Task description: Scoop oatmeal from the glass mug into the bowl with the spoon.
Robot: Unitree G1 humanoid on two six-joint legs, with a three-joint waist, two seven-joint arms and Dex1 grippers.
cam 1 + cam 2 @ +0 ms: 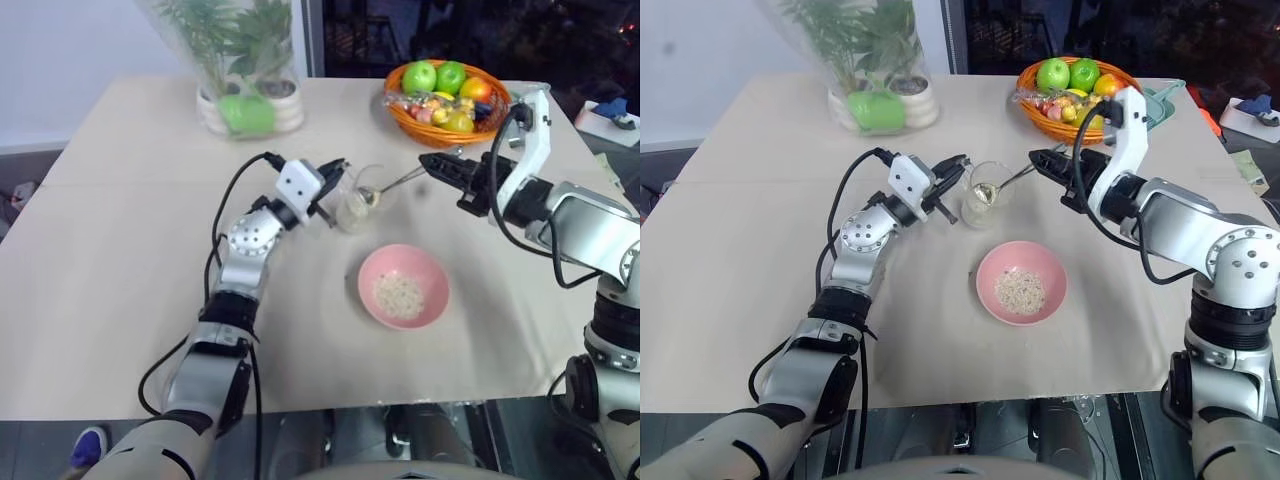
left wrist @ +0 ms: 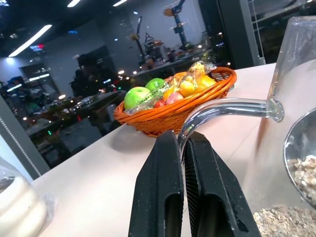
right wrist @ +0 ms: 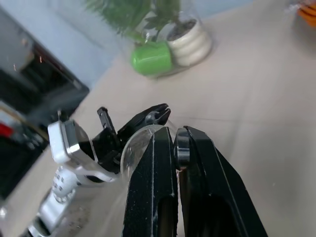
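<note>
Left end effector [image 1: 337, 177] is clamping together on the mug's thin glass handle [image 2: 232, 109], holding the mug [image 1: 985, 193] tilted toward the right, lifted or just resting on the tabletop [image 1: 120, 280] — hard to tell which. Right end effector [image 1: 1040, 160] is pinching shut on the far end of the spoon [image 1: 398, 183]; the spoon bowl is sitting inside the mug mouth with some oatmeal [image 2: 301, 170] on it.

The bowl [image 1: 403, 286] is lying near of the mug, middle of the tabletop, already holding a small patch of flakes.

Handling, as a judgement: the glass is stiff, slick and breakable, and a grip on the curved handle alone is likely letting the mug swivel. The spoon is light, rigid and smooth, and held at the handle tip it could roll. The flakes are dry and loose, so they are spilling easily if the spoon tips.

Hard to make out: how much oatmeal is left in the mug, since glare and clear glass are blurring it; in the right wrist view the spoon handle is hiding between the fingers.
</note>
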